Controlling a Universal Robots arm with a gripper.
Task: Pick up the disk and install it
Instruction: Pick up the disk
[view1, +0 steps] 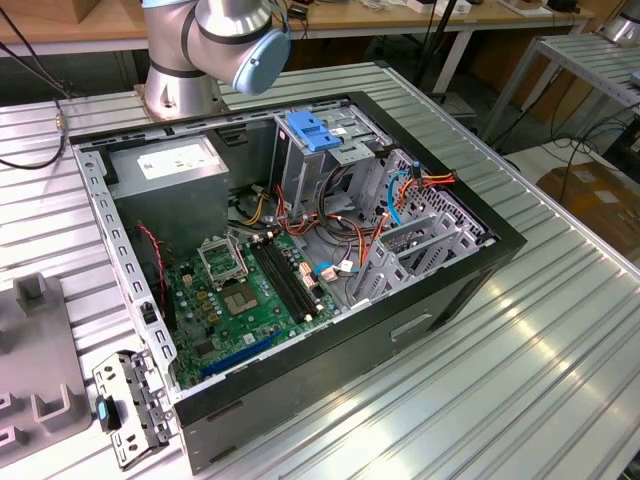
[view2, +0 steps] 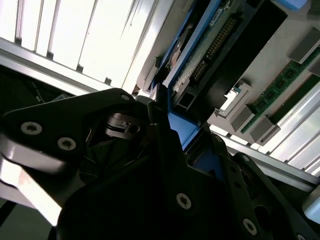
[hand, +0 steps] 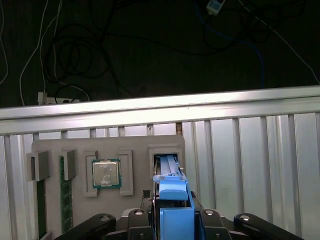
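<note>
In the first wrist view the disk (hand: 172, 197) stands on edge, with its blue carrier rail facing the camera. Its far end sits at a rectangular slot of a grey fixture tray (hand: 142, 145). My gripper (hand: 173, 212) has a black finger pressed against each side of the blue rail and is shut on the disk. In the second wrist view the disk (view2: 212, 47) shows edge-on with its connector pins and blue rail, just beyond my black gripper body (view2: 167, 127). The open computer case (view1: 300, 250) lies on the table in the exterior view.
The fixture tray also holds a processor (hand: 106, 174) and green memory sticks (hand: 64, 200). Inside the case are a tall metal cage with a light-blue latch (view1: 312, 132), a grey power-supply box (view1: 170, 170), a green motherboard (view1: 245, 290) and loose cables. The arm's base (view1: 215, 40) stands behind the case.
</note>
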